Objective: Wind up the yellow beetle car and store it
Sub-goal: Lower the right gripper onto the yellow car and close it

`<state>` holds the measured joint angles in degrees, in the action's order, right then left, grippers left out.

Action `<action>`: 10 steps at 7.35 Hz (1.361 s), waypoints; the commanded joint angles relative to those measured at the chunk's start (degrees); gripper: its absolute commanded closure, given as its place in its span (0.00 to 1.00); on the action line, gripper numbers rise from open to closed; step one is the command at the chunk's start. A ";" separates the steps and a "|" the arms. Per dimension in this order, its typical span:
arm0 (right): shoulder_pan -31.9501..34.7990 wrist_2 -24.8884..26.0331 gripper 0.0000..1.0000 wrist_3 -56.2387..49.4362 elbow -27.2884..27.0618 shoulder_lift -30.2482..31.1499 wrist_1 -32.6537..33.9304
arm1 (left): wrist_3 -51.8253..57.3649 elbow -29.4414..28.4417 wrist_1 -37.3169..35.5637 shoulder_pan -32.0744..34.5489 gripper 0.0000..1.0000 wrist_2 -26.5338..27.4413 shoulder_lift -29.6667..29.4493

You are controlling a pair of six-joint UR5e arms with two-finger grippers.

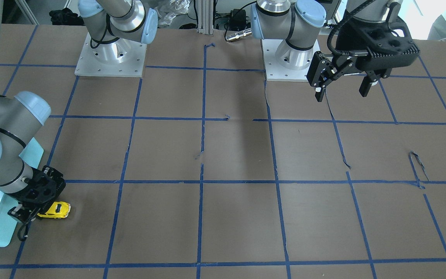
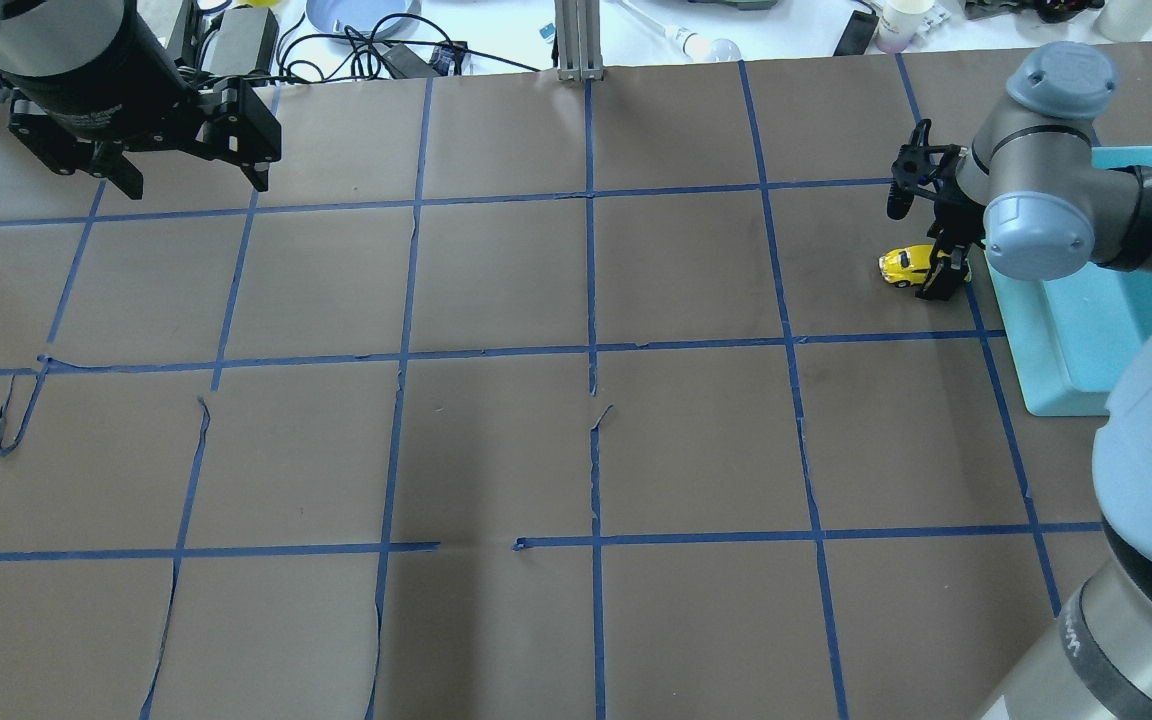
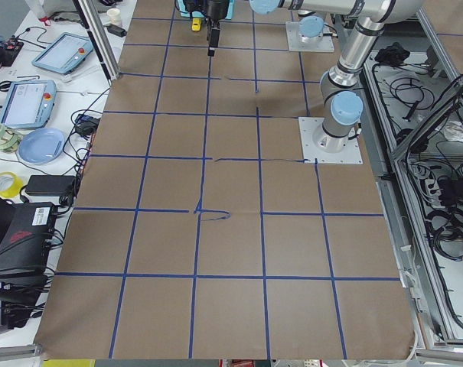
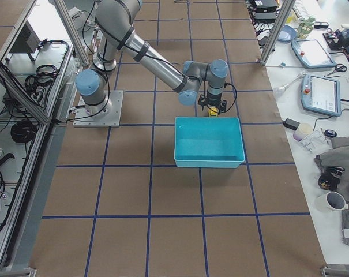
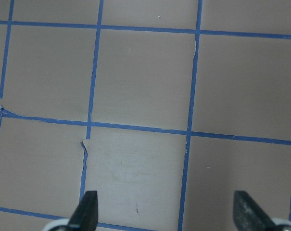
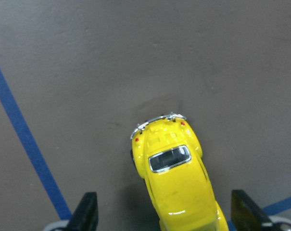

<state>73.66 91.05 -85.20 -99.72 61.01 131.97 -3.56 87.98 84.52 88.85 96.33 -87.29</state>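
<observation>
Tiny yellow rounded toy beetle car (image 6: 174,178), one end cut off at wrist-view edge, betw. spread-wide fingers (image 6: 87,214) of right gripper (image 6: 167,214), untouched. Left gripper (image 1: 342,88) spread wide, empty.

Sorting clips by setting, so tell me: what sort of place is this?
Probably a robotics lab: a robot arm bolted to a table gridded with blue tape, and a teach pendant on the side bench.

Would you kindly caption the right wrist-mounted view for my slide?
Open right gripper straddles the yellow beetle car on the brown table.
</observation>
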 commanded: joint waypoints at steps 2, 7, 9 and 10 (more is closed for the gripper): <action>-0.01 -0.09 0.09 0.04 0.14 -2.03 1.62 | 0.13 0.09 -0.05 -0.17 0.00 0.00 -0.07; 0.08 -0.18 1.00 0.12 4.95 -0.38 -4.65 | 0.40 0.09 -0.05 -0.17 0.00 0.00 -0.07; 0.26 -1.13 1.00 0.13 11.97 4.36 -18.43 | 1.01 0.00 -0.14 -0.08 0.00 0.17 -0.07; 0.17 -2.53 1.00 0.30 15.57 5.42 -24.07 | 1.01 0.00 -0.14 -0.08 0.00 0.09 -0.07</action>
<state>73.86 89.92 -85.04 -88.65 64.58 115.59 -2.73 88.02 84.41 88.75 96.42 -87.36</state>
